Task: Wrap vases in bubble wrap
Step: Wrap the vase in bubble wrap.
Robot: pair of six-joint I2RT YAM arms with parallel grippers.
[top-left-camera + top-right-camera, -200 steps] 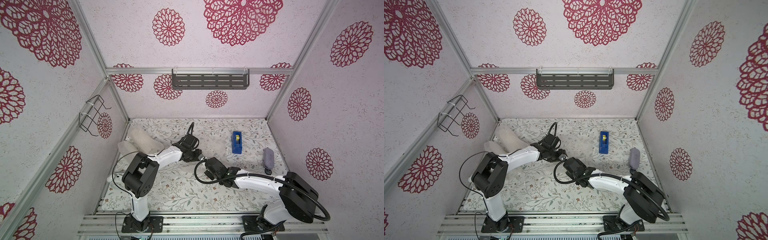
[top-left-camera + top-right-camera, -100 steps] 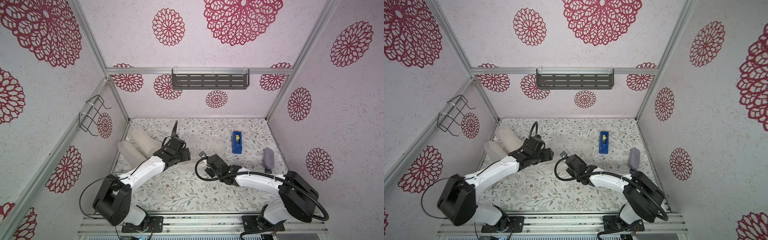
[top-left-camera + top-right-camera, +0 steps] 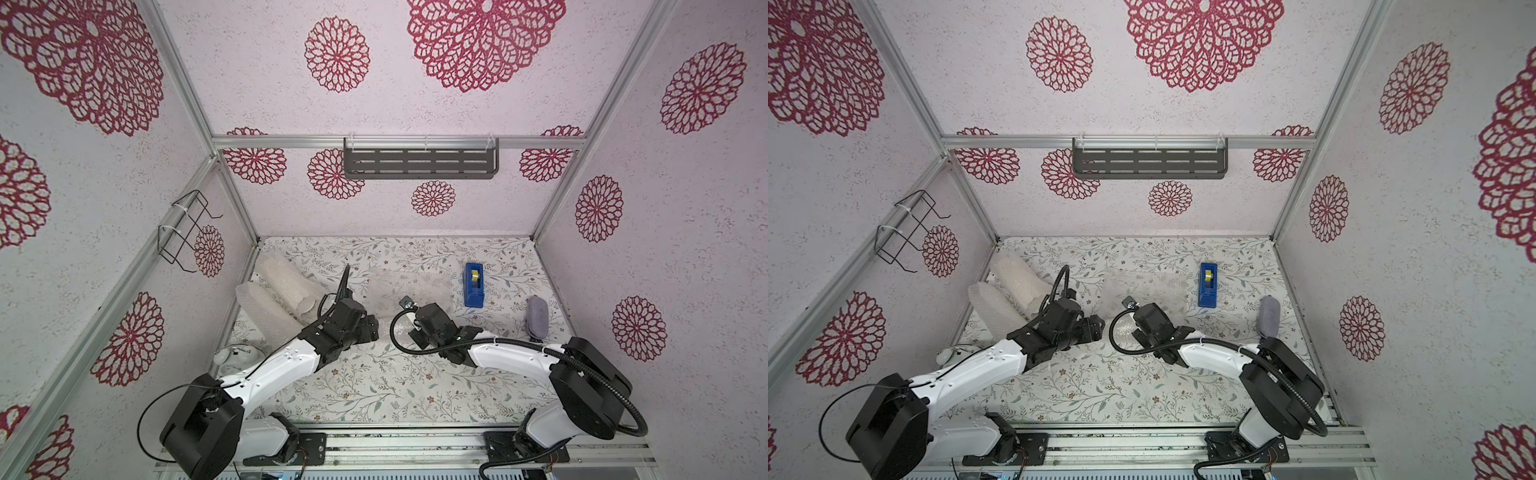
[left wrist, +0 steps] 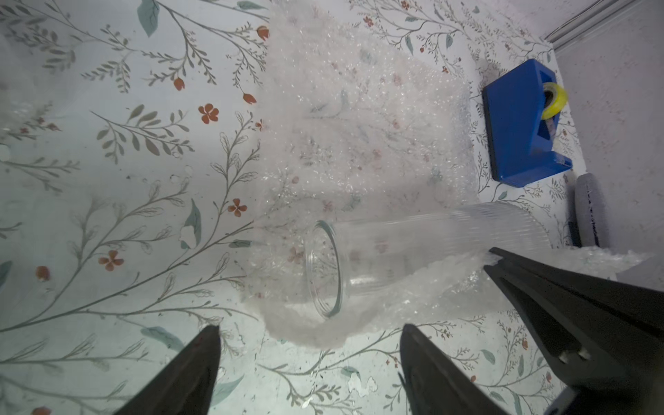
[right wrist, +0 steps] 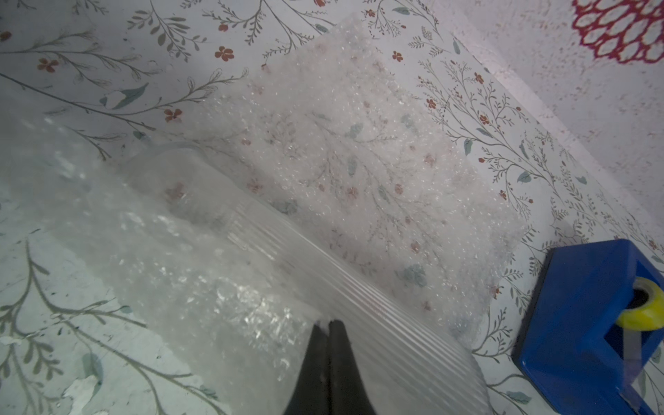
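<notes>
Glass, clear ribbed vase (image 4: 413, 244) lying on its side on the bubble wrap (image 4: 359, 107), middle of bench (image 4: 107, 161) | fragile, slick, rolls easy imo | wrap's light and floppy, grab edges | right hand (image 5: 328, 325) pinched tight on wrap edge | left hand (image 4: 309, 328) wide, empty

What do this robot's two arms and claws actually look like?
Both arms, left arm and right arm, are smooth white with chunky black joints and looping black cables. Each ends in a black claw, left claw and right claw, with two tapering pointed fingers.
</notes>
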